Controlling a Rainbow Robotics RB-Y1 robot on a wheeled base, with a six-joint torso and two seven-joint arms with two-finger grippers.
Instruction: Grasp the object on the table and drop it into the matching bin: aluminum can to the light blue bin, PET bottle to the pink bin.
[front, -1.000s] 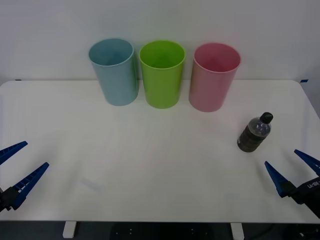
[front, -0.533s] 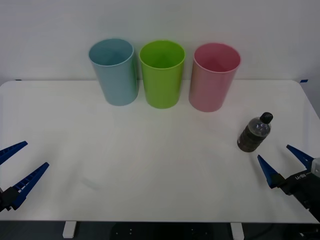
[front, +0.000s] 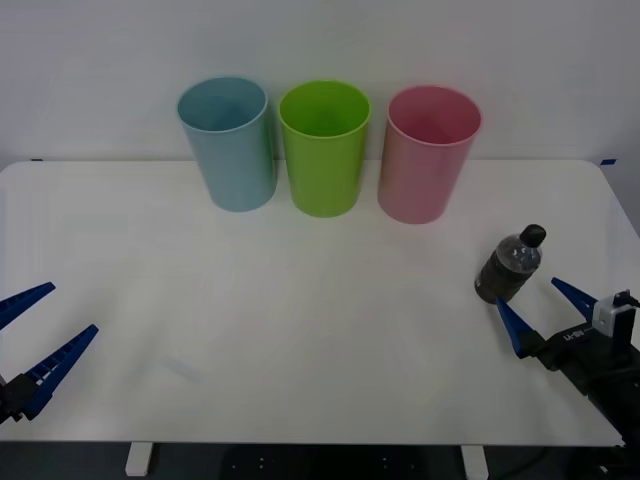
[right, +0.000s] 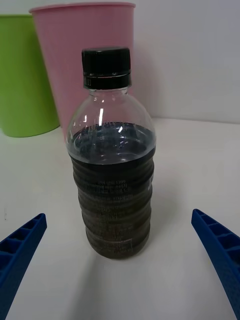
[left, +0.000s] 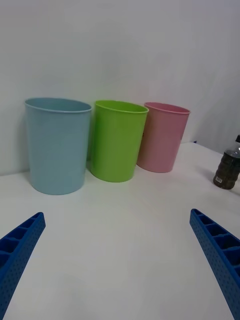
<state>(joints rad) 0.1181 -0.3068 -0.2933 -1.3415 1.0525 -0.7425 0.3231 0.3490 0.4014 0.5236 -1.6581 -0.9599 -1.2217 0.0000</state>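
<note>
Nearest the robot, the right gripper (front: 545, 315) hovers low over the table (front: 300, 300) at its right edge with its fingers spread wide, while the left gripper (front: 35, 335) waits, also spread, at the left edge, well away from the work. Just ahead of the right gripper the PET bottle (right: 112, 165) stands upright, long axis vertical, centred between the open fingers but not yet within them, so a short forward reach looks enough. Beyond it stand the pink bin (front: 430, 152), the lime green bin (front: 324, 147) and the light blue bin (front: 228, 142).
</note>
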